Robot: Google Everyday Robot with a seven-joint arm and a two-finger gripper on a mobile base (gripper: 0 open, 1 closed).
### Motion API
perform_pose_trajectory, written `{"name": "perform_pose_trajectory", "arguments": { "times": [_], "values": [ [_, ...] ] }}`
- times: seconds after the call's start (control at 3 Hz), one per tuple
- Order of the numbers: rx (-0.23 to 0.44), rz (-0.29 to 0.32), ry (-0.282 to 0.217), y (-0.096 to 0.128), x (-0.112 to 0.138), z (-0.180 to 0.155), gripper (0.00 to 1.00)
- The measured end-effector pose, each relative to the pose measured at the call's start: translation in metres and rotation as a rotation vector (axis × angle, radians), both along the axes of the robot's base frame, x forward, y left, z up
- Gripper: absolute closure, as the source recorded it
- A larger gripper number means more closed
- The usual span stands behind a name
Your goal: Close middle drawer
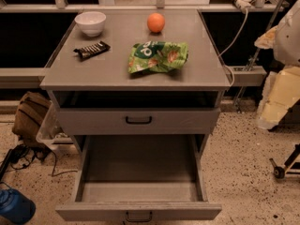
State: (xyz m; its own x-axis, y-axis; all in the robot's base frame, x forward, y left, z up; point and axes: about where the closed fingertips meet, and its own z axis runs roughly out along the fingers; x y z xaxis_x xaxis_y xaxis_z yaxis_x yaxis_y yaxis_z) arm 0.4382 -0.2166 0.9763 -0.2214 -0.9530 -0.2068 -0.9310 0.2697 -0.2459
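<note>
The middle drawer is pulled far out of the grey cabinet towards me. Its plain grey tray is empty. Its low front panel lies at the bottom edge of the view, with a small black bar handle. Above it, the taller-fronted drawer with a black handle stands a little way out. My gripper is in view. Its white and cream shapes show at the right edge.
On the cabinet top lie a white bowl, an orange, a dark snack bar and a green chip bag. A brown bag and cables lie on the floor at left, a blue object at bottom left. A wheeled leg stands at right.
</note>
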Motion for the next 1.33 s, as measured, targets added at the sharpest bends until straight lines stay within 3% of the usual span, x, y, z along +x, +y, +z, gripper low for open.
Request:
{"name": "perform_pose_trajectory", "arguments": {
  "times": [0.67,1.33],
  "values": [
    [0.001,-0.004,0.013,0.001,0.001,-0.019,0.00],
    [0.032,-0.021,0.020,0.001,0.002,-0.114,0.00]
  ]
}}
